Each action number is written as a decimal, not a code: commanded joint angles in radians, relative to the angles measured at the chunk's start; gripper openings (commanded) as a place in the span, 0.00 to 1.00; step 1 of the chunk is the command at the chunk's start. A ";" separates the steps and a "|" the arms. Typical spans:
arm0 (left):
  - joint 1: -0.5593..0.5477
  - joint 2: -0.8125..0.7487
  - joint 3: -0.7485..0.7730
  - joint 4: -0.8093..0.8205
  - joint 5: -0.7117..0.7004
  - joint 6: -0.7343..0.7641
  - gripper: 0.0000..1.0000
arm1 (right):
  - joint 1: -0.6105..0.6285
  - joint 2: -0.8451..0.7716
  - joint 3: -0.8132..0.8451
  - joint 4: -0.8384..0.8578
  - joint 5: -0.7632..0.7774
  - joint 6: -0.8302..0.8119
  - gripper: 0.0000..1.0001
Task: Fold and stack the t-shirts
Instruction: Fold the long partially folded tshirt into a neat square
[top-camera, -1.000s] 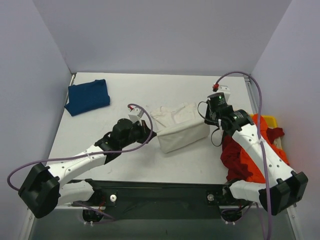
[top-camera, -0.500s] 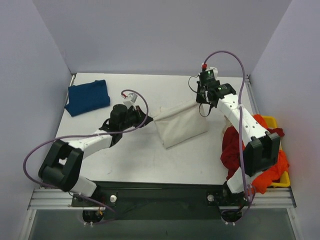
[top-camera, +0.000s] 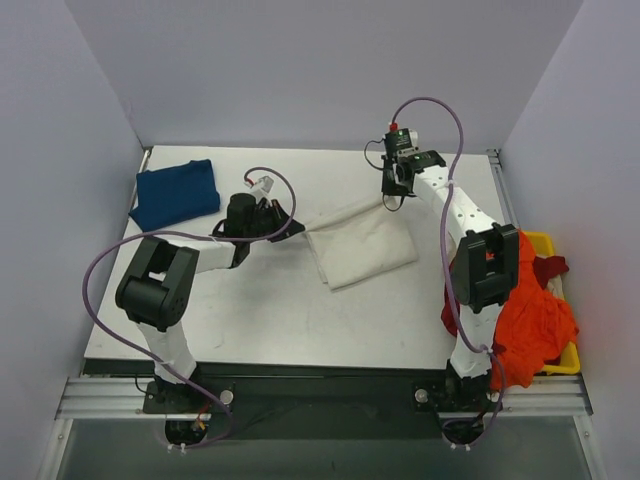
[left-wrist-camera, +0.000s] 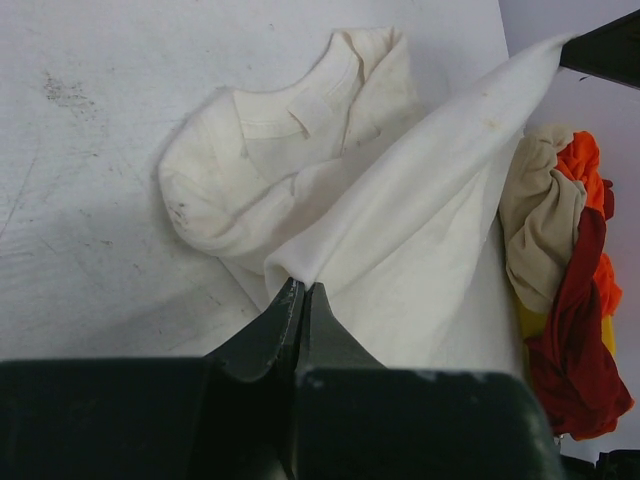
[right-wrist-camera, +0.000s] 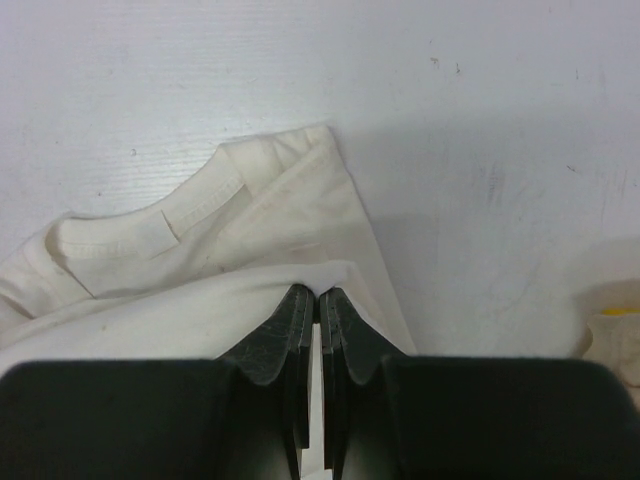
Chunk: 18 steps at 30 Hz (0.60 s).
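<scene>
**Cloth under handling.** The cream t-shirt (top-camera: 360, 250) is found at the middle of the surface (top-camera: 270, 310). Most of it lies on the surface, with one edge lifted and drawn taut between the two claws. Under the raised layer, the collar (right-wrist-camera: 150, 215) is seen facing up and resting on the surface.

**Left claw.** The left claw (left-wrist-camera: 303, 293) is seen closed on a pinched fold of the cream cloth. The jaws are pressed together with the fabric caught at the tips.

**Right claw.** The right claw (right-wrist-camera: 318, 300) is likewise clamped on the cream cloth, at the far end of the lifted edge (the grip is plainest in the right wrist view, where the hem is held between the tips).

**Other shirts.** The dark blue t-shirt (top-camera: 176, 194) is noted folded at the far left corner of the surface, well apart from both claws. A crumpled heap is recorded at the right edge. It holds a bright orange t-shirt (top-camera: 530, 325), a dark red t-shirt (top-camera: 550, 268) and, in the left wrist view, a beige t-shirt (left-wrist-camera: 540, 225). The heap is draped over the yellow bin (top-camera: 570, 366), of which only the corners are visible.
</scene>
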 joint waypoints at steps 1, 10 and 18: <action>0.020 0.062 0.066 0.054 0.039 -0.016 0.00 | -0.029 0.030 0.081 0.013 0.035 -0.023 0.00; 0.023 0.006 0.074 -0.035 -0.125 0.037 0.68 | -0.040 0.127 0.225 -0.044 -0.027 -0.058 0.64; -0.026 -0.106 -0.032 -0.008 -0.186 0.056 0.73 | -0.026 -0.034 0.038 -0.007 -0.108 -0.044 0.67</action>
